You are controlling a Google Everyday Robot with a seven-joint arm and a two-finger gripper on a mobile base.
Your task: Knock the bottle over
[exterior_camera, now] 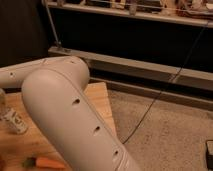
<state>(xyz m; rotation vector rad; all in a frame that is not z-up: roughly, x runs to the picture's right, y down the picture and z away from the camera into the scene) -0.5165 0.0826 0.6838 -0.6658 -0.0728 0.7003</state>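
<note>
Bottle stands on table, carrot nearer.

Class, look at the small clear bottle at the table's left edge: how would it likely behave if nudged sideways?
The bottle looks clear, thin plastic, so probably light and easy to shift. It stands upright, so it may topple readily. Being round, it could roll across the wooden table afterwards. The gripper is hidden beyond the white arm.
</note>
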